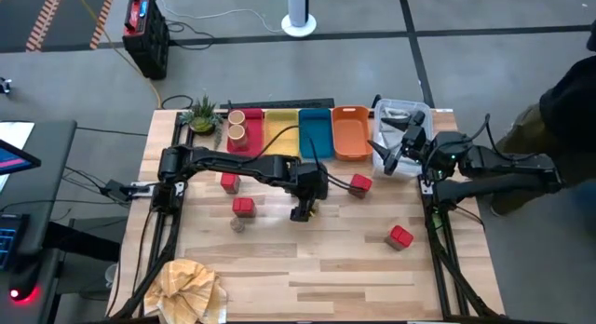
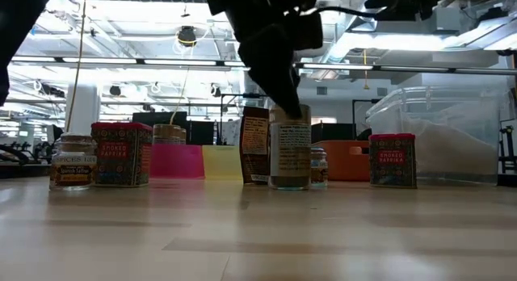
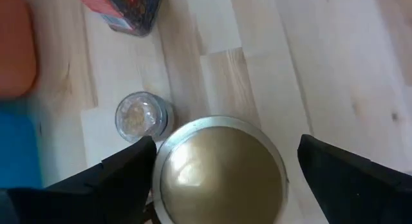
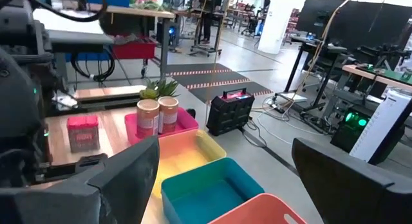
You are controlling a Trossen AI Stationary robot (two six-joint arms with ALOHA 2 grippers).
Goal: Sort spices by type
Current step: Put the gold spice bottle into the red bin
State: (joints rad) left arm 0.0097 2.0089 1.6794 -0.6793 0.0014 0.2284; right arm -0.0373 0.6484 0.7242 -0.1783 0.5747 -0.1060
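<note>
Left tool (image 3: 219,179): you had it wide open, straddling the gold-lidded cylindrical spice jar (image 3: 220,172) at desk (image 1: 326,268) centre.
Right tool (image 1: 396,145): open, empty, at two o'clock.

Both arms are basically matte black all over, chunky rounded joints linked by slimmer tube sections. The left arm (image 1: 233,164) has a thin black cable looping off its forearm towards 12 o'clock, and the right arm (image 1: 503,166) has similar loose black wiring arcing over its wrist. The left pincer (image 3: 225,169) has wide, flat, dark wedge-shaped fingers (image 3: 347,179). The right pincer (image 4: 222,179) looks the same, plain black slabs with no markings visible.
</note>
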